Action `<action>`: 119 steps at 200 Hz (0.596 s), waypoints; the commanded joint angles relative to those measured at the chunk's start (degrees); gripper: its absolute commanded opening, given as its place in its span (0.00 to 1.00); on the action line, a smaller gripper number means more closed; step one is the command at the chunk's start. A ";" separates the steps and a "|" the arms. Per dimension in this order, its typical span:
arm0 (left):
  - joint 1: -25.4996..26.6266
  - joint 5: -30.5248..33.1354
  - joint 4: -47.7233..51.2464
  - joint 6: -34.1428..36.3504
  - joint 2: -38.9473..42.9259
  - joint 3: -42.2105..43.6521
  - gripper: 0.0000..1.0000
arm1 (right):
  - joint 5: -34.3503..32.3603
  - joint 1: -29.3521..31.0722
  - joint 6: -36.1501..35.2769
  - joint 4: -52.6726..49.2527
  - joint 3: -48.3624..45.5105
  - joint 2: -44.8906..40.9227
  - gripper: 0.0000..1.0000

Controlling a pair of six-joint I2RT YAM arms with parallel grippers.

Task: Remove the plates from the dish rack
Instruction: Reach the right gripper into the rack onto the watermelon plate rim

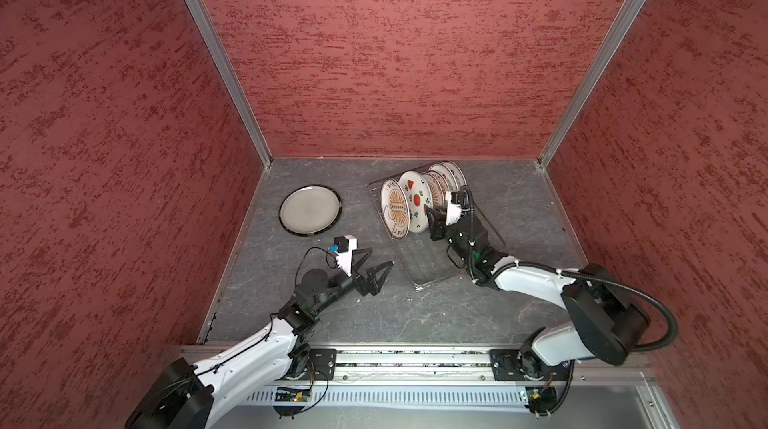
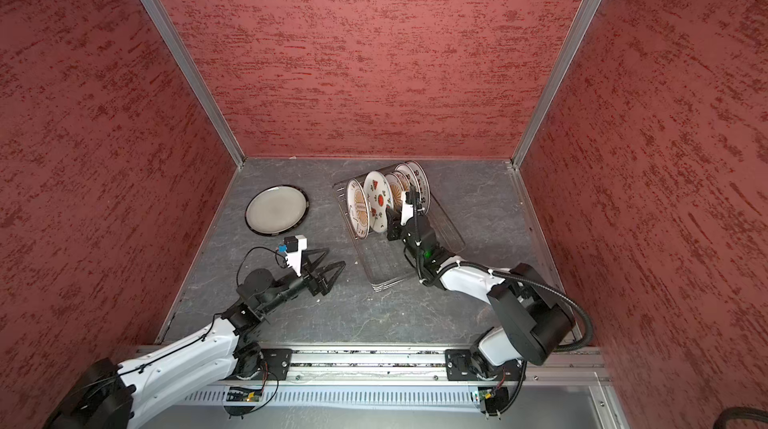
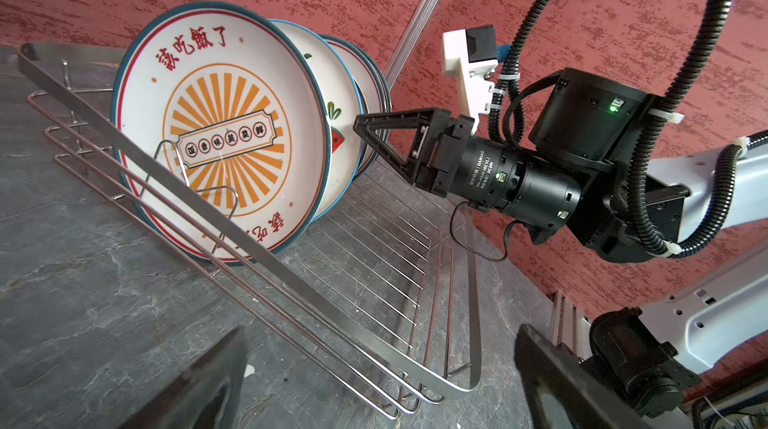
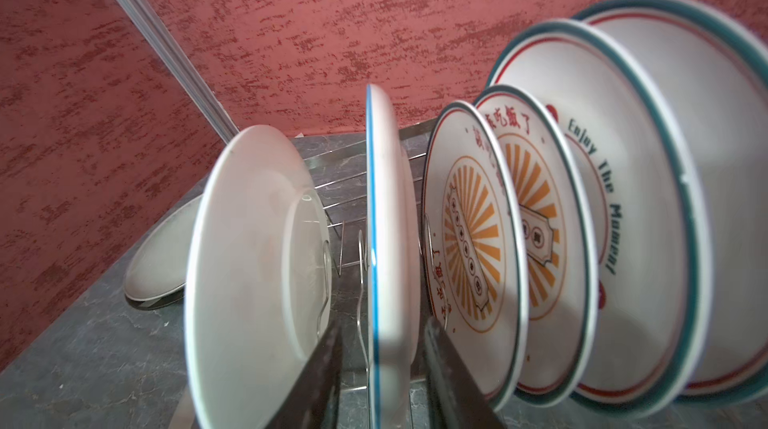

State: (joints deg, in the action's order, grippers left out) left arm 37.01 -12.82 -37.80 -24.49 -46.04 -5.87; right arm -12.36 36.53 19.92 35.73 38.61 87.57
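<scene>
Grey stone-look tabletop (image 1: 374,314) lies open nearest me, my left jaws spread above it. Beyond, my right jaws straddle a blue-rimmed plate (image 4: 374,219), not quite touching, among plates (image 1: 432,194) upright in the dish rack (image 1: 426,267). A dark-rimmed plate (image 1: 309,210) lies flat leftward; red walls (image 1: 395,52) close behind.

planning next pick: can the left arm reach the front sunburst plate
Probably yes: the left end effector is open, with only the low rail of the dish rack before the front sunburst plate.
</scene>
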 commanded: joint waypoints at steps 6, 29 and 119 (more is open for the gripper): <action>-0.14 0.99 -3.12 1.62 -0.65 -0.01 0.99 | -3.34 0.07 0.90 0.41 3.82 3.64 0.25; -0.11 1.14 -3.08 1.62 -0.62 -0.04 0.99 | -3.16 0.62 1.06 0.27 6.06 6.64 0.25; 0.08 5.31 0.36 2.01 4.20 0.85 0.99 | -9.89 2.83 4.41 0.09 12.44 14.88 0.31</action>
State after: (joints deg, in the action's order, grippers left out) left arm 37.04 -8.84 -38.11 -23.51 -43.27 -5.78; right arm -19.81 38.57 22.76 35.03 48.71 101.12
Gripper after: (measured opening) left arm 0.994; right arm 0.316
